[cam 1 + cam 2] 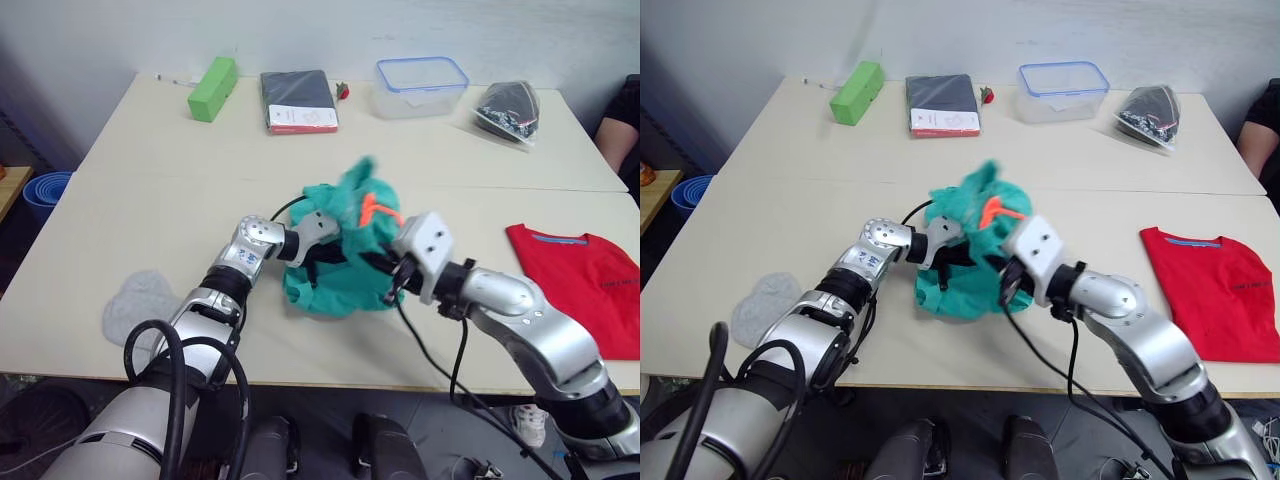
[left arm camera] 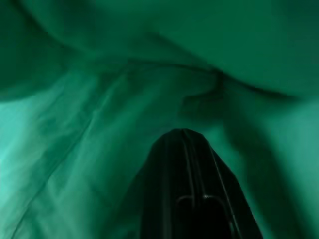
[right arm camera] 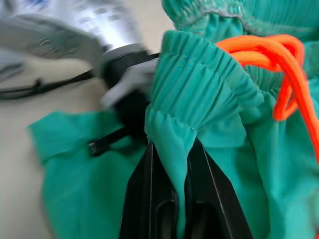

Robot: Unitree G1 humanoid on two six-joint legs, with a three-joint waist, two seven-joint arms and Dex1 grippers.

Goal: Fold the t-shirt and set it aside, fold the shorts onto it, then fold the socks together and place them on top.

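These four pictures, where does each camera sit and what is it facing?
Left and right eye views: on the head, looking down over both arms at the bunched shorts and the t-shirt.
Left wrist view: on the left arm, pressed against teal fabric; one black finger shows.
Right wrist view: on the right arm; the right gripper pinches the waistband.
All share the shorts.

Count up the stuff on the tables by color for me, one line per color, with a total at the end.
Red: 2, the t-shirt and a small flower-like item
Teal-green: 1, the shorts
Grey: 1, the socks, bunched together
Bright green: 1, a box
Black: 2, a folder and a bagged item
Clear: 1, a lidded container
Total: 8
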